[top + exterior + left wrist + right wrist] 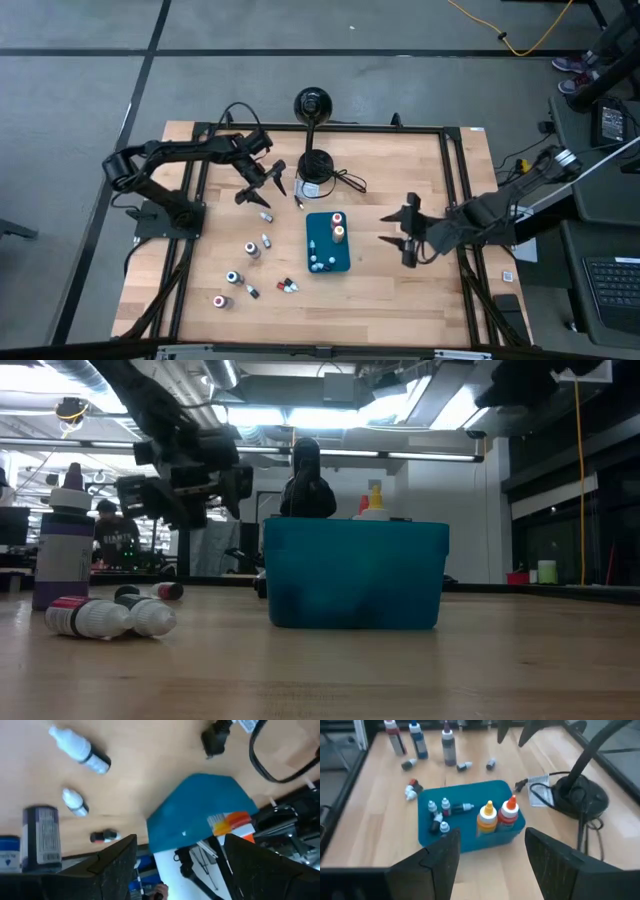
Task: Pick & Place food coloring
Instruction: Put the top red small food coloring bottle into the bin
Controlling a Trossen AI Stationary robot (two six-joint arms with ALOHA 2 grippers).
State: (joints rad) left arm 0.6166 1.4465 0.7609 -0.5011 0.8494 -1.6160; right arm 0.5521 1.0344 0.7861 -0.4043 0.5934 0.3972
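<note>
The wooden table point(400, 290) carries the teal tray point(327, 243) near its centre. The left gripper point(259, 186) hangs over the table's left rear area, fingers spread wide, holding nothing. The right gripper point(404, 232) is in motion to the right of the tray, fingers wide, empty. Inside the tray stand a red-capped bottle point(508, 813) and an orange-capped bottle point(487, 817); several small food coloring bottles point(440, 814) lie at its other end. More small bottles point(256, 247) lie scattered left of the tray.
</note>
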